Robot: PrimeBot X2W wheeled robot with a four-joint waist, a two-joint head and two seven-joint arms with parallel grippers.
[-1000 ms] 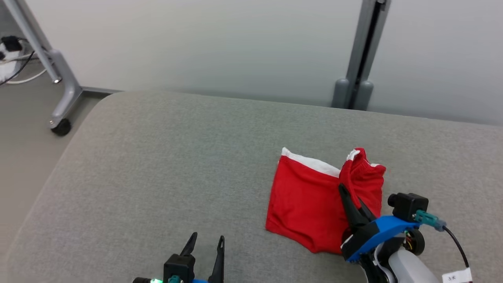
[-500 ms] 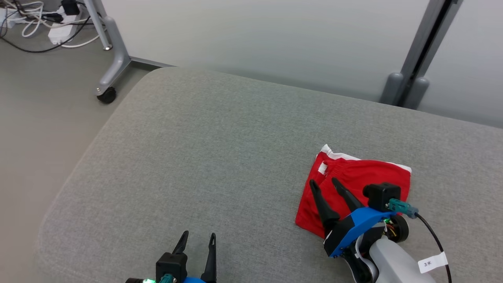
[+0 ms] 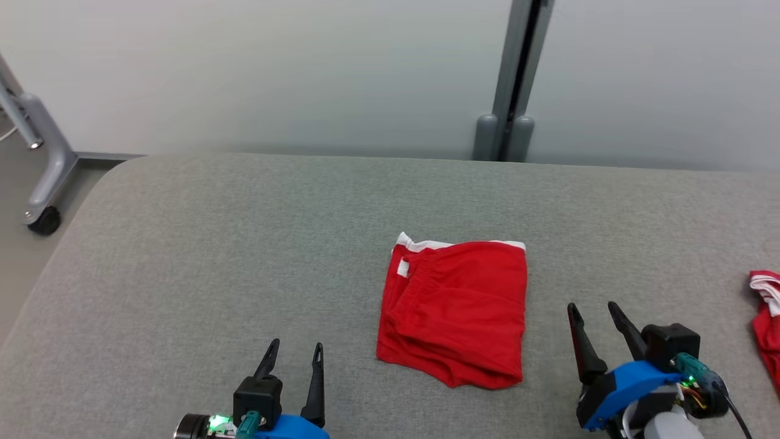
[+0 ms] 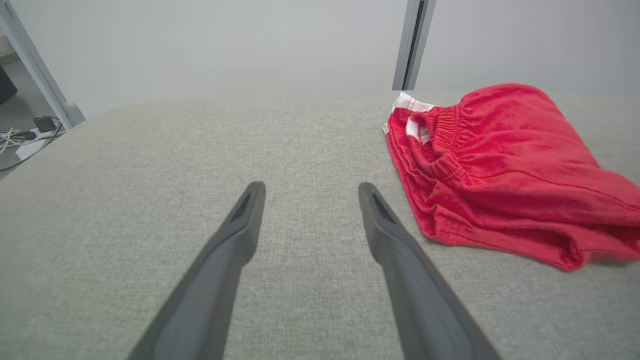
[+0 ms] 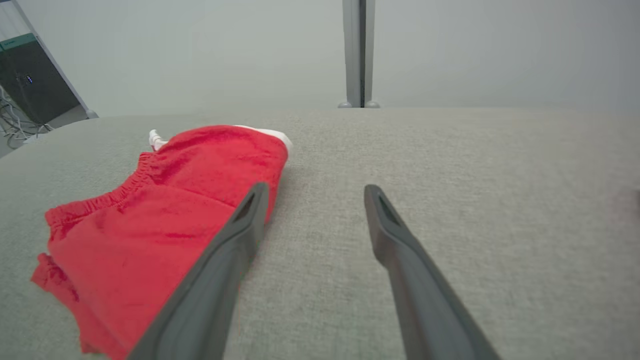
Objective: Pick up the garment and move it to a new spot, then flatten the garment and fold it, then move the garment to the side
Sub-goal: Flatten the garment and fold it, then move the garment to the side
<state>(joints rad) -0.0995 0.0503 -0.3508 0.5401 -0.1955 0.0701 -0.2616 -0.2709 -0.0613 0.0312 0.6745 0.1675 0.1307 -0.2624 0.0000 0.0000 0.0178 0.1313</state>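
centre of the head view, slightly right: garment (image 3: 454, 311) lies folded and flat on the grey cushion (image 3: 213, 244), a red block with nothing on it. right gripper (image 3: 591, 306) sits just off its lower right, fingers spread wide, pinching nothing, a strip of bare cushion between it and the cloth. left gripper (image 3: 297, 344) at lower left of the frame, also spread wide and empty, near the garment's lower left corner but apart. open cushion all round: big free area to the left and towards the top, less to the right, where a second red cloth (image 3: 768, 317) crosses the right frame edge. cushion's rounded corner at upper left, wheeled leg (image 3: 42, 183) beyond it; wall and post (image 3: 512, 79) behind the far edge. garment is only slightly longer than wide, long axis up-down the frame, white-trimmed edge towards the top, gathered elastic down its left side.
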